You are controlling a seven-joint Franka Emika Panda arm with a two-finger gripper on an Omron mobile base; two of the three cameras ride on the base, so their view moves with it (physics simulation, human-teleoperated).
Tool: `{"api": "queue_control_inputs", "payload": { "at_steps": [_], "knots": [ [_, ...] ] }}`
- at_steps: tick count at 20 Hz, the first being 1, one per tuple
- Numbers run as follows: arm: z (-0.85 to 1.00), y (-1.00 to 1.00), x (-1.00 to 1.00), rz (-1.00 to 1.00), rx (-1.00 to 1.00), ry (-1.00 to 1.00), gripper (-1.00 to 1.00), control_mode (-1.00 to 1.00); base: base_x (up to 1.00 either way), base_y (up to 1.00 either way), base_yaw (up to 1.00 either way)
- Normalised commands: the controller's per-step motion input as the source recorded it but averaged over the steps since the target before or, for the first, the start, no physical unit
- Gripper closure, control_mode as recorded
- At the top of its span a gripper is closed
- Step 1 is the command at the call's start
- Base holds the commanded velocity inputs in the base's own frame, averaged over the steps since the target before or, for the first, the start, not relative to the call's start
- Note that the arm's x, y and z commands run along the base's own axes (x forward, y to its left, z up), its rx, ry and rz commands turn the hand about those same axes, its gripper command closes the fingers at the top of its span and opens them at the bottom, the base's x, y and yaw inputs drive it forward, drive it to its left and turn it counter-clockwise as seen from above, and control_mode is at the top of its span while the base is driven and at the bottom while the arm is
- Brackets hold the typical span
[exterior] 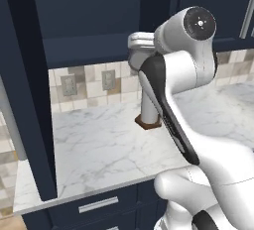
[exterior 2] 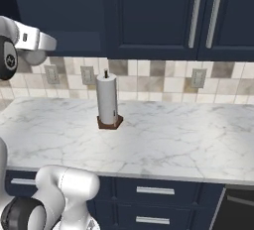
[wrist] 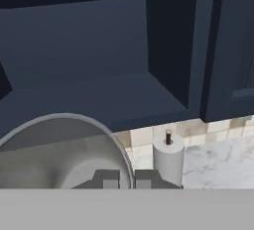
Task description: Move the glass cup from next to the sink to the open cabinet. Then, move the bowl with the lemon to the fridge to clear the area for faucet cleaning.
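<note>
Glass cup (wrist: 59,149) rim grasped by clenched fingers (wrist: 106,178), before open cabinet (wrist: 99,95) shelf edge, paper-towel roll (wrist: 168,162) beside.

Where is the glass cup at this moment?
In the hand view, the glass cup sits at lower left, held in the shut gripper, raised just before the open cabinet shelf, above the paper towel roll.

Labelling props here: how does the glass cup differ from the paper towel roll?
The glass cup is translucent grey and hollow; the paper towel roll is opaque, with a dark spindle on top. The cup is held aloft by the gripper before the open cabinet; the roll stands upright on a brown base on the counter. Both are cylindrical.
</note>
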Motion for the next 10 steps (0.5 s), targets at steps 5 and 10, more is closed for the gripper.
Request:
{"api": "queue_control_inputs", "payload": {
  "at_steps": [5, 10],
  "knots": [
    [0.00, -0.13, 0.03, -0.04, 0.09, -0.22, 1.00, -1.00, 0.00, 0.00, 0.00],
    [0.25, 0.00, 0.66, 0.00, 0.07, 0.21, 1.00, -1.00, 0.00, 0.00, 0.00]
  ]
}}
